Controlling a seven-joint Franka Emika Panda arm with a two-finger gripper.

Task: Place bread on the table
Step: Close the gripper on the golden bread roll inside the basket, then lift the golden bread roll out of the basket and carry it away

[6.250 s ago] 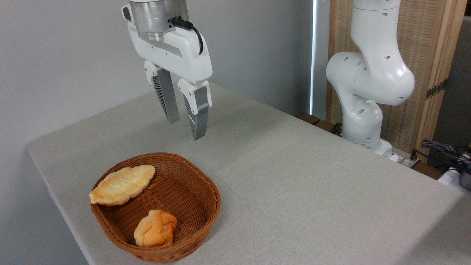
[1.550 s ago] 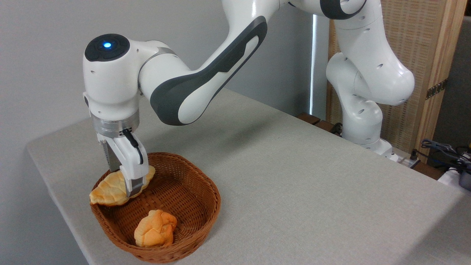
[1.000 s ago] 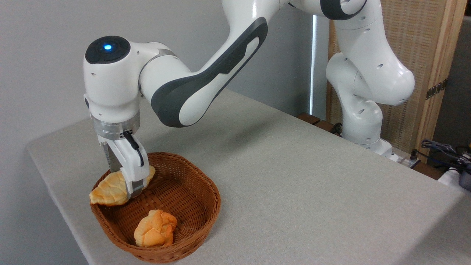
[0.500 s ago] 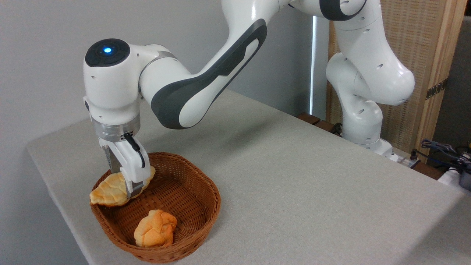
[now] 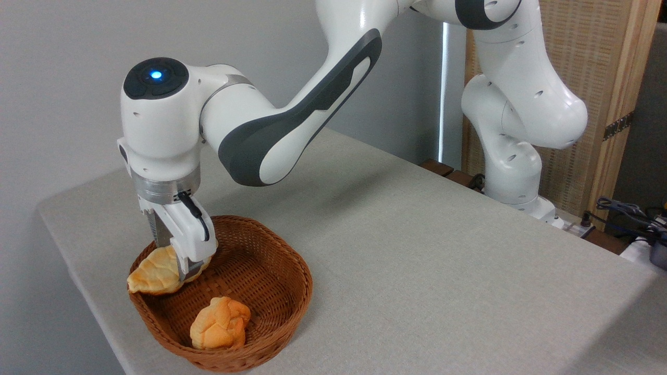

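While in basket (image 5: 271, 291): bread (image 5: 153, 271), bun (image 5: 220, 323).

Bread (image 5: 153, 271) behind bun (image 5: 220, 323) in basket (image 5: 281, 291)

The scene is evenly and brightly lit by soft, diffuse light; a thin bright strip of daylight (image 5: 444, 78) shows between the grey wall and the wooden screen behind the table's far edge; the arm (image 5: 292, 120) casts a faint, soft-edged shadow across the table (image 5: 417, 260) near its far edge; the basket (image 5: 292, 307) is shaded inside its near wall; mild sheen sits on the white arm shells; focus is sharp throughout, without visible blur or edge distortion.
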